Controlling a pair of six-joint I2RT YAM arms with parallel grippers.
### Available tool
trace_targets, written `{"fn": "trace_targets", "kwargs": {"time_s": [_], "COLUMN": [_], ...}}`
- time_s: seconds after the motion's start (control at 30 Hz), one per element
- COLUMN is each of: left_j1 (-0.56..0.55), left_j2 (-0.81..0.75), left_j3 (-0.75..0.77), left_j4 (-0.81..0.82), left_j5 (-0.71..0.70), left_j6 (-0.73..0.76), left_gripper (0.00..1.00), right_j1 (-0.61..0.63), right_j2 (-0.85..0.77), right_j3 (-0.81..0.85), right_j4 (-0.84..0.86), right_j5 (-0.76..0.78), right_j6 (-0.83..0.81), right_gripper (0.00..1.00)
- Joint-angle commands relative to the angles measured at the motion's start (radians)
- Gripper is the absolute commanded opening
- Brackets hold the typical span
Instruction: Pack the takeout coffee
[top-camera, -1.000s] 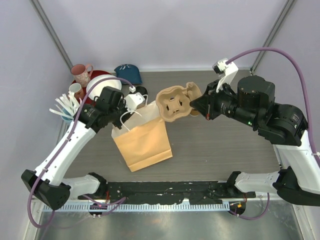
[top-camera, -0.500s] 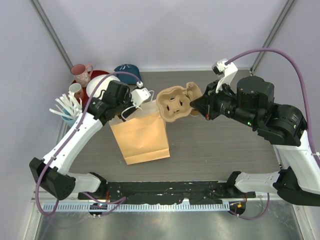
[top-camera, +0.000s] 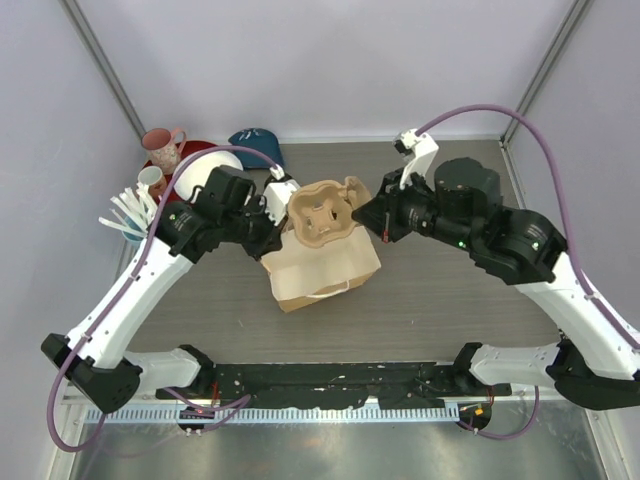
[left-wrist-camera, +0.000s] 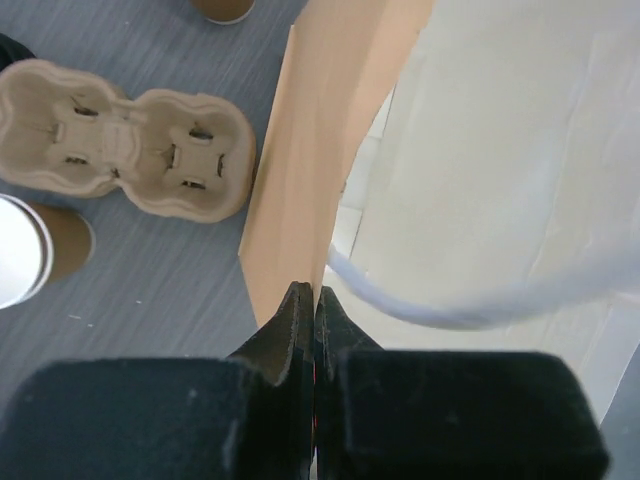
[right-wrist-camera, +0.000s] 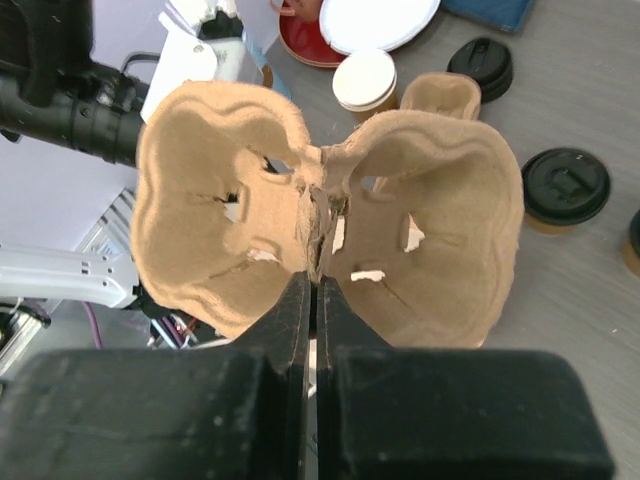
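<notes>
Got the left pincer (left-wrist-camera: 308, 292) squeezed shut on the rim of the brown paper bag (top-camera: 325, 268), right pincer (right-wrist-camera: 311, 278) pinching the pulp cup carrier (right-wrist-camera: 225, 215) above that bag's far end, and three black-lidded takeout coffees (right-wrist-camera: 565, 185) plus a white-lidded takeout coffee (right-wrist-camera: 480, 68) standing on the counter (top-camera: 450, 290) farther back, outside the bag.

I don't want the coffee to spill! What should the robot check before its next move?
1. Left gripper pinching the bag rim: ok.
2. Right gripper clamped on the carrier: ok.
3. Carrier lined up with the bag's mouth: cannot tell; the top view only shows it over the bag's far end.
4. Coffees sitting in the carrier: not ok; its cup holes are empty.
5. Lids on the coffees: ok; the four in the right wrist view are capped.
</notes>
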Motion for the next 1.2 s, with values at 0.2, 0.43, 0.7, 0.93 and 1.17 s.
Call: {"fn": "trace_targets", "kwargs": {"time_s": [0.2,0.43,0.7,0.93,1.17], "left_j1": [-0.002,-0.002,-0.005,-0.005,-0.005], "left_j2": [0.049,0.055,0.049,0.047,0.055], "left_j3": [0.014,0.043,0.031,0.06,0.053], "left_j4": [0.04,0.045,0.042,0.04,0.057], "left_j5": [0.052,0.083,0.206,0.218,0.245], "left_j6": [-0.286,-0.356,-0.346,-0.329,-0.356], "left_gripper": [0.0,0.0,0.0,0.0,0.0], "right_j1": [0.001,0.002,0.01,0.015,0.045], "right_j2": [-0.054,-0.12,-0.038,0.081,0.076], "right_j3": [-0.213,-0.298,-0.298,-0.238,-0.287], "right_j4": [0.169,0.112,0.111,-0.046,-0.049], "right_j5": [-0.106,-0.073,-0.009,0.024,0.082], "right_j6": [0.07,0.079,0.039,-0.11,-0.176], "right_gripper": [0.01,0.01,0.01,0.01,0.01]}}
